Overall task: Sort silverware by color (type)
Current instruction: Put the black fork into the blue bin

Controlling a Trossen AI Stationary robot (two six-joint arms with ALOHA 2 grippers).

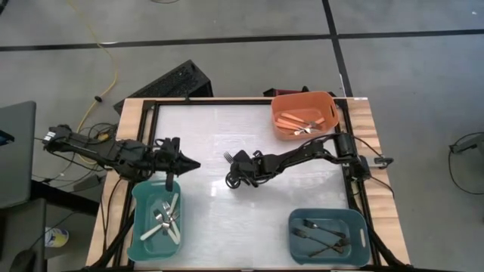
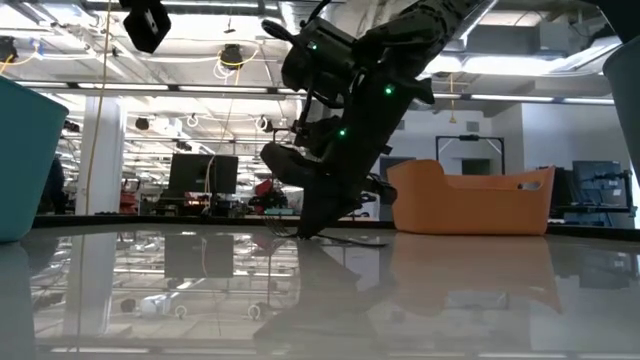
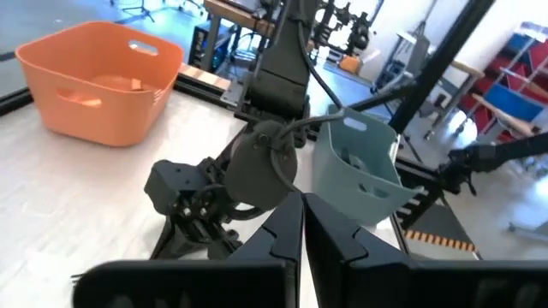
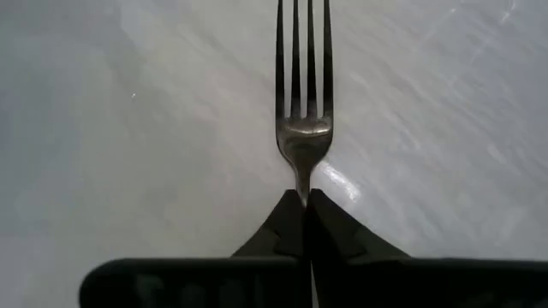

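Right claw is clamping a fork mid-worktop; next, carrying it to its matching bin. Left claw is hovering together.

- orange bin: orange-handled silverware
- teal bin: white-handled pieces
- blue-grey bin: black-handled pieces
- fork: silver metal
- surface: pale grey-white, wood border
- arms: black

Right gripper fingers pinched together, low mid-table; left gripper fingers together.
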